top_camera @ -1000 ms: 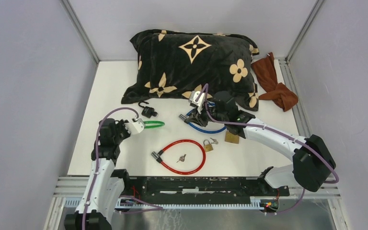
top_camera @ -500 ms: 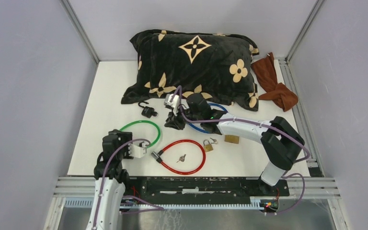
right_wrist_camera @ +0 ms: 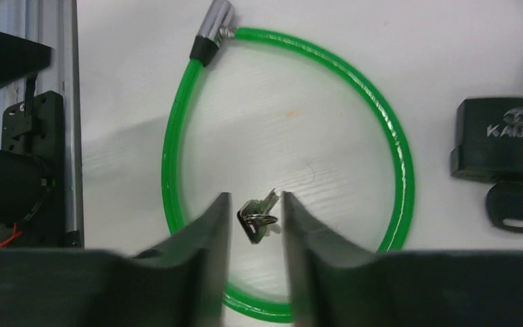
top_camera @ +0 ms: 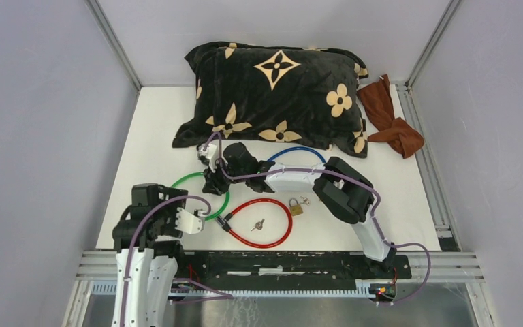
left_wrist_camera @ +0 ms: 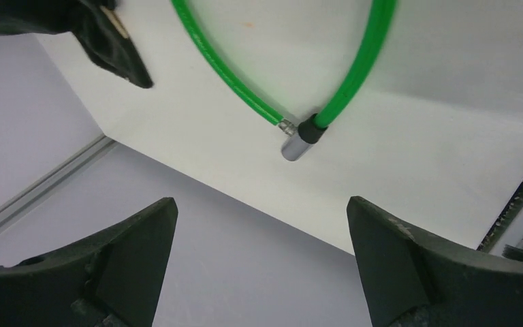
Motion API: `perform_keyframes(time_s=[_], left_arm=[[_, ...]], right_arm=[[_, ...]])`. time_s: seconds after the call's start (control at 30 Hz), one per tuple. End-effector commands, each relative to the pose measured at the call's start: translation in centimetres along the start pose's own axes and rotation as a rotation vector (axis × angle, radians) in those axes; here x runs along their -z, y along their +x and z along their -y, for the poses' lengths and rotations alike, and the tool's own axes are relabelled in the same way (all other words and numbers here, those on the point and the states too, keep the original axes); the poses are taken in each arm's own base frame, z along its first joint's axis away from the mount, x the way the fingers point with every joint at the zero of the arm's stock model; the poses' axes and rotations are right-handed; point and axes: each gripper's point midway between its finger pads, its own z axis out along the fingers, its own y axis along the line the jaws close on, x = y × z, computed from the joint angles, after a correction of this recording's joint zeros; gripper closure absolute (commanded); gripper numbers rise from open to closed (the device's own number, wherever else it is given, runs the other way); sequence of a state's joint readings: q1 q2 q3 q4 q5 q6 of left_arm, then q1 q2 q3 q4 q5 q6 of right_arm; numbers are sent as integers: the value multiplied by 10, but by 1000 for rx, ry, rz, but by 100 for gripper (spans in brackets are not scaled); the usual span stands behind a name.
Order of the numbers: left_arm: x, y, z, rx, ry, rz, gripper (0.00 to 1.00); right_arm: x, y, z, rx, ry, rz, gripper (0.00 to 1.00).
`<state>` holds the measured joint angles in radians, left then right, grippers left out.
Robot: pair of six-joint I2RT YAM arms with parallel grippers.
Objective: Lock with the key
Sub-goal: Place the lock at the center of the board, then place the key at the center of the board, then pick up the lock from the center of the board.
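Note:
A green cable lock [top_camera: 189, 182] lies in a loop on the white table, its metal end [left_wrist_camera: 298, 140] plugged in. A small silver key bunch [right_wrist_camera: 259, 218] lies inside that loop [right_wrist_camera: 398, 157]. My right gripper [right_wrist_camera: 255, 197] hangs over it, jaws apart, one on each side of the key with a gap showing. From above, the right gripper [top_camera: 212, 182] sits over the loop's far side. My left gripper [top_camera: 197, 219] stands wide open near the front edge, nothing between its fingers [left_wrist_camera: 143, 238], the cable's end just beyond them.
A black padlock [right_wrist_camera: 500, 143] with a black key [right_wrist_camera: 514, 208] lies beside the loop. A red cable lock [top_camera: 282, 208] rings another key [top_camera: 257, 223]; a brass padlock [top_camera: 295, 206], blue cable [top_camera: 298, 150], black pillow [top_camera: 272, 92] and brown cloth [top_camera: 391, 122] lie farther off.
My left gripper let go of the green cable, opened wide and drew back to the near edge. The right arm swept left from the blue cable to the green loop, its jaws widening.

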<state>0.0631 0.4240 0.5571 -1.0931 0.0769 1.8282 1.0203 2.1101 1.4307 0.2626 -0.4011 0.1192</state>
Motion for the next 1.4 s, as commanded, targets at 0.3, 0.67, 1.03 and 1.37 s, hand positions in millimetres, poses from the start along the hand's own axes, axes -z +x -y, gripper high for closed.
perform_keyframes(time_s=[0.3, 0.67, 1.03, 1.37], left_arm=[[49, -58, -116, 971, -39, 447, 2], [-70, -47, -190, 1463, 293, 311, 9], [-175, -47, -179, 1260, 200, 62, 3], [-202, -55, -153, 1292, 274, 28, 20]], right_arm=[[73, -40, 37, -79, 120, 87, 18], [189, -19, 92, -100, 419, 147, 16], [201, 18, 98, -109, 469, 48, 16], [208, 24, 104, -90, 500, 13, 16]])
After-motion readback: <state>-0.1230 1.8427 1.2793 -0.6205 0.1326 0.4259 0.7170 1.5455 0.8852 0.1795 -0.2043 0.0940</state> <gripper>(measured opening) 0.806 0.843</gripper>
